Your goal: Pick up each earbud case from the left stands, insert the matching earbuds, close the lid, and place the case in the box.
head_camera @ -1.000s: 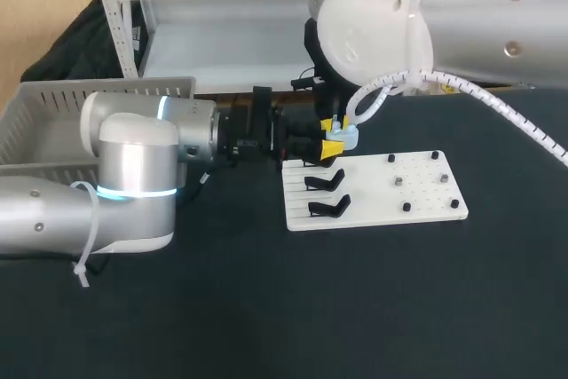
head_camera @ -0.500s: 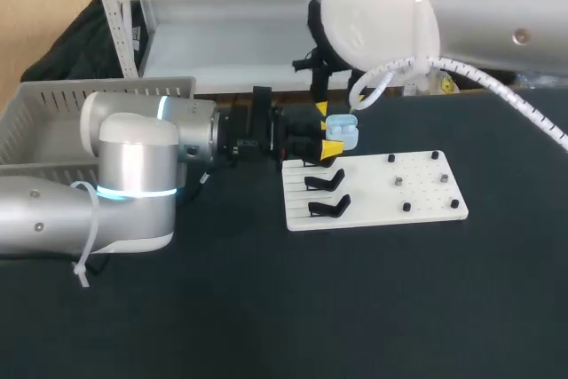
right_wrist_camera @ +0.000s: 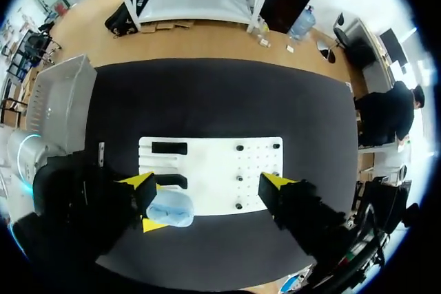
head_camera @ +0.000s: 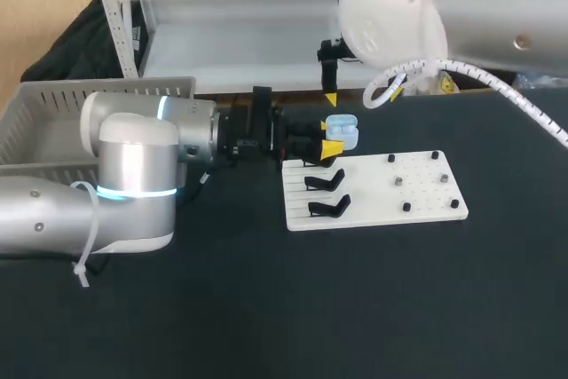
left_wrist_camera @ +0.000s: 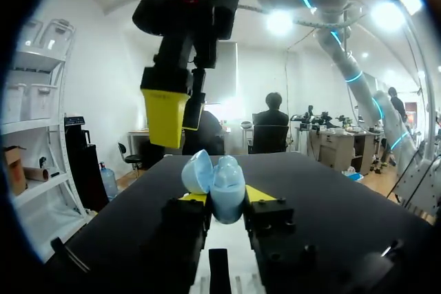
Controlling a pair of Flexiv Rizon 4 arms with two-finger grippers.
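Note:
A light blue earbud case [head_camera: 342, 131] hangs above the back left corner of the white stand board [head_camera: 373, 191], with my left gripper [head_camera: 330, 143] shut on its lower half. In the left wrist view the case [left_wrist_camera: 224, 185] stands upright between the yellow tips, its lid tipped back and ajar. My right gripper [right_wrist_camera: 210, 184] is open wide, above, behind and to the right of the case [right_wrist_camera: 171, 210] and clear of it. One of its yellow fingertips [left_wrist_camera: 164, 111] shows above the case. Three black stands [head_camera: 325, 182] on the board's left part are bare.
Small black pegs [head_camera: 406, 207] dot the board's right part. A grey slatted box [head_camera: 53, 122] sits at the table's back left, behind my left arm. Bare dark tabletop lies in front of the board.
My right gripper has opened wide and risen up and back from the case. The left gripper and the case have stayed put.

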